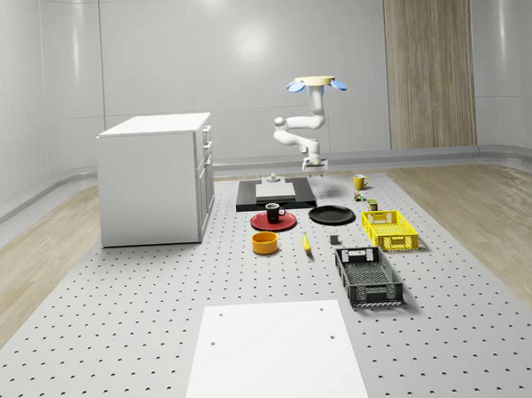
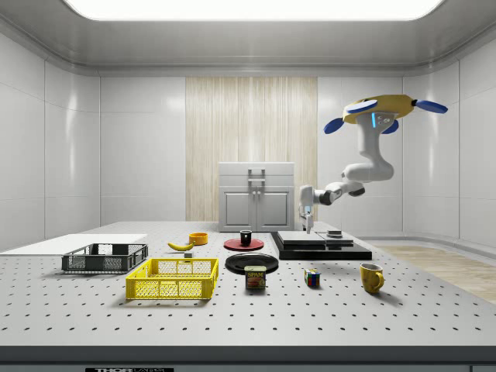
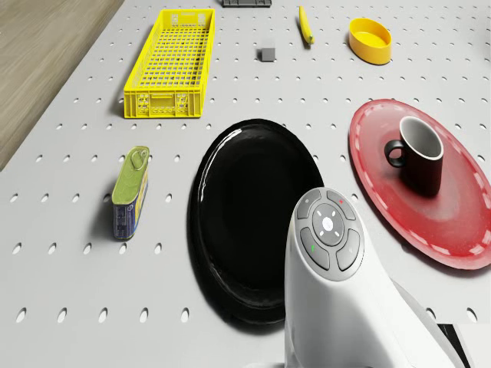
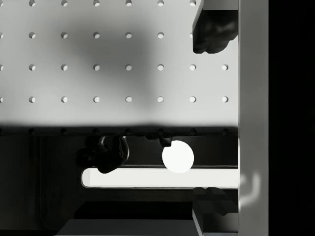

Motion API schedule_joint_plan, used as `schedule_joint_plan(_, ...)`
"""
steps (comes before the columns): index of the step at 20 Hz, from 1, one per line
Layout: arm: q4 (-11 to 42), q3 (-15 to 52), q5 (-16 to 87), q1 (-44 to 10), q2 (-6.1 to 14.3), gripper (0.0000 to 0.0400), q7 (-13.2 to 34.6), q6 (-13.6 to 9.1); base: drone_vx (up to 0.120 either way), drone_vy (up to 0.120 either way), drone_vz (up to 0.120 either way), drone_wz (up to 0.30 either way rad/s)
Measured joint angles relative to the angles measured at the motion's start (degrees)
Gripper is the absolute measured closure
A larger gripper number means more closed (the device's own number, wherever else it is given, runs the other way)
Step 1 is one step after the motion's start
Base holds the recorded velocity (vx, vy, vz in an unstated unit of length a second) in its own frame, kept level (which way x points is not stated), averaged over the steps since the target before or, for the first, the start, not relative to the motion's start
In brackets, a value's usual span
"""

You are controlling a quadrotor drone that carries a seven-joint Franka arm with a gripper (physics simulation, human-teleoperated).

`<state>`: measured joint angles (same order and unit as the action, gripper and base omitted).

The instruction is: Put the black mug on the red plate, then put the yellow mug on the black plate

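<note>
Currently black mug on red plate; drone hovers beyond black plate; jaws released, empty.

My arm's casing looks like smooth white plastic with a soft sheen. Below me, the black plate is glossy, the red plate duller, the yellow crate meshed plastic, the perforated table matt grey.

**A pale, panelled room around us**

We see glossy grey walls, a wooden wall panel at upper right, a white cabinet left of centre, a perforated grey tabletop flanked by wood flooring, and a ceiling light.
</note>
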<state>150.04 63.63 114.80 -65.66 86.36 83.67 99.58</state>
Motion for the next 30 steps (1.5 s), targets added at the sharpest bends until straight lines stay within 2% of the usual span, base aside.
schedule_joint_plan(30, -0.02, 0.00, -0.10, -0.11, 0.21, 0.0000, 0.08, 0.19, -0.120, 0.120, 0.000, 0.000)
